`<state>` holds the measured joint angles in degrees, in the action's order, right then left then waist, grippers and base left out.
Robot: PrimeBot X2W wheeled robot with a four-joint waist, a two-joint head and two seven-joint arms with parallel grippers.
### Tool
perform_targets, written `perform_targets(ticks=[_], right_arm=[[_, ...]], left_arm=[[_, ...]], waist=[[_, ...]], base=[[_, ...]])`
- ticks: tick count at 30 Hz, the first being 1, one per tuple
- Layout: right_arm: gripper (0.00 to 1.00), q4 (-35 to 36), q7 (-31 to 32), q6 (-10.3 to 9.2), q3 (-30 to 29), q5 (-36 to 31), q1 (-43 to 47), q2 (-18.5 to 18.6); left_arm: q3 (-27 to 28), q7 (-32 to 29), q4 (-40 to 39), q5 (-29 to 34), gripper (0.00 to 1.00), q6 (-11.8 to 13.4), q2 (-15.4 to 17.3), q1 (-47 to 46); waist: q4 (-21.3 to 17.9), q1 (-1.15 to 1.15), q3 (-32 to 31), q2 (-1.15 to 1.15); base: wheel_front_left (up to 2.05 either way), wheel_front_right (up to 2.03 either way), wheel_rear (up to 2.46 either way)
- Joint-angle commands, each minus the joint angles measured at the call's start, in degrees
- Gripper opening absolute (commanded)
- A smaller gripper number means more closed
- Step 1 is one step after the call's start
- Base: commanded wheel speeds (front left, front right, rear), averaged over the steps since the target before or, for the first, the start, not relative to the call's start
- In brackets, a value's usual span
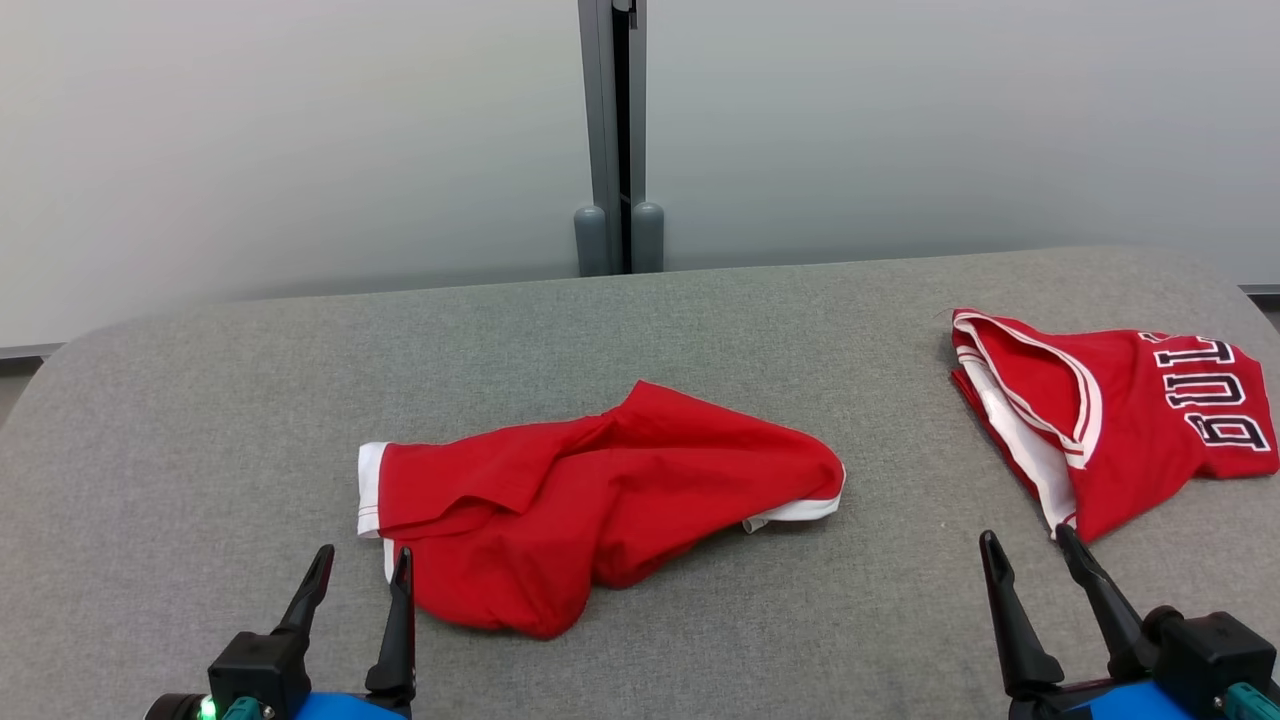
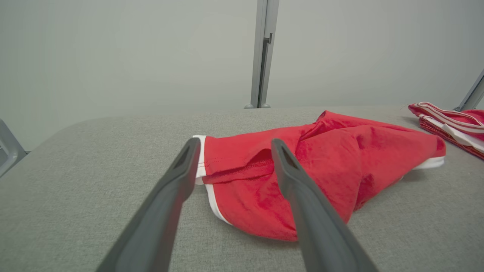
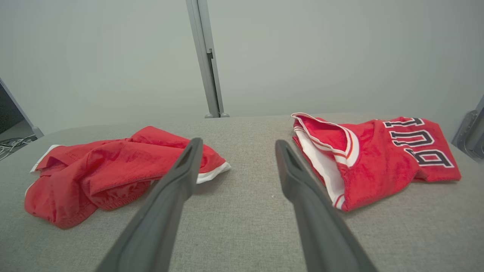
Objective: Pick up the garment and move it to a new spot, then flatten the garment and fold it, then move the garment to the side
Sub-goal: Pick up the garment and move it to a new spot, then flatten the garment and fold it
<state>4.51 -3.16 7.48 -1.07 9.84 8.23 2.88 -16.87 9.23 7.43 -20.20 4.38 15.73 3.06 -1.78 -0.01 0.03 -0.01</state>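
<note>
Garment [image 1: 600, 500] crumpled, red, white-trimmed, mid grey table [image 1: 200, 400]. Left gripper [image 1: 364, 551] spread, empty, just beside its near edge. Right gripper [image 1: 1027, 534] spread, empty, near folded jersey [image 1: 1150, 420].

A grey, cloth-covered table [image 1: 640, 320] with rounded far corners spreads across the foreground under soft, even light that throws only faint shadows. Behind it stands a pale grey wall [image 1: 300, 130] of two smooth panels, joined by an upright grey metal post [image 1: 605, 120] with a dark slot down its middle. Two rounded grey caps [image 1: 590, 240] sit at the post's foot, just beyond the table's far edge. A darker strip [image 1: 30, 350] runs along the wall's base at far left. In the right wrist view, loose cables [image 3: 11, 145] lie on the floor beside a dark opening at the left edge.
</note>
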Motion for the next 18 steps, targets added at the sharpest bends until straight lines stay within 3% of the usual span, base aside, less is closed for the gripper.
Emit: perform_targets(ticks=[1,18], right_arm=[[1.00,0.24,0.11,0.03,-0.13,0.42,0.76,0.06],[1.00,0.90,0.81,0.03,0.34,0.28,0.56,0.07]], left_arm=[[0.33,0.36,-0.35,-0.18,1.00,0.32,0.21,0.65],[0.12,1.00,-1.06,-0.58,1.00,1.44,0.44,0.90]], waist=[[-0.03,0.01,-0.07,0.01],[-0.04,0.01,-0.29,0.01]], base=[[0.00,0.00,0.00],[0.00,0.00,0.00]])
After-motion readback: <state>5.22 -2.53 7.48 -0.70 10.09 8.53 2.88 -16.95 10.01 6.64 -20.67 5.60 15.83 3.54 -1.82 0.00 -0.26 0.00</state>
